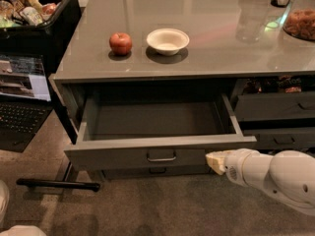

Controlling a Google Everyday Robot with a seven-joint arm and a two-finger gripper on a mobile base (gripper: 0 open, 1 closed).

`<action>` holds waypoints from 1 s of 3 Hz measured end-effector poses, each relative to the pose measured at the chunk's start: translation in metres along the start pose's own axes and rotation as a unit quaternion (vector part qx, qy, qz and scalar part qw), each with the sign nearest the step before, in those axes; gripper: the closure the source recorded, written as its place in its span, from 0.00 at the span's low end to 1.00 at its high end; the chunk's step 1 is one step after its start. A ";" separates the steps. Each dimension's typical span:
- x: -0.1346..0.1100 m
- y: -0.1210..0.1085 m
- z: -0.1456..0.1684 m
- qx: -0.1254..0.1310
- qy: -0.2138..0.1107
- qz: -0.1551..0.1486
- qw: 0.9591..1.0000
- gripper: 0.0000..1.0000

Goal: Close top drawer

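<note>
The top drawer (157, 154) is a wide grey drawer, pulled far out from under the grey counter, with a plain empty interior (155, 119). Its tall flat front panel carries a small metal loop handle (161, 157) at the centre. My gripper (212, 160) comes in from the lower right on a white arm (273, 176). Its pale tip sits against the right part of the drawer's front panel, to the right of the handle.
A red apple (120, 43) and a white bowl (168, 41) sit on the counter top (211, 43). Narrower grey drawers (275, 107) are to the right. A black bin of snacks (29, 9) and a laptop (22, 92) stand at left. A black bar (56, 184) lies on the carpet.
</note>
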State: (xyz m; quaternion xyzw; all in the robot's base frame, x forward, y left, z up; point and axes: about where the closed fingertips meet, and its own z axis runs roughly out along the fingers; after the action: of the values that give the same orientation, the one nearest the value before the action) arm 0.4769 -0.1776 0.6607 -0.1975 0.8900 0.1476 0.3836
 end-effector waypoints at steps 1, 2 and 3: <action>-0.038 -0.009 0.023 0.002 -0.024 -0.021 0.999 1.00; -0.053 -0.012 0.030 0.003 -0.034 -0.032 0.999 1.00; -0.080 -0.017 0.042 0.005 -0.049 -0.053 0.997 1.00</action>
State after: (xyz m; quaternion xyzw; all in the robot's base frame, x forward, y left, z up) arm 0.5617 -0.1558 0.6904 -0.2349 0.8593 0.1325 0.4346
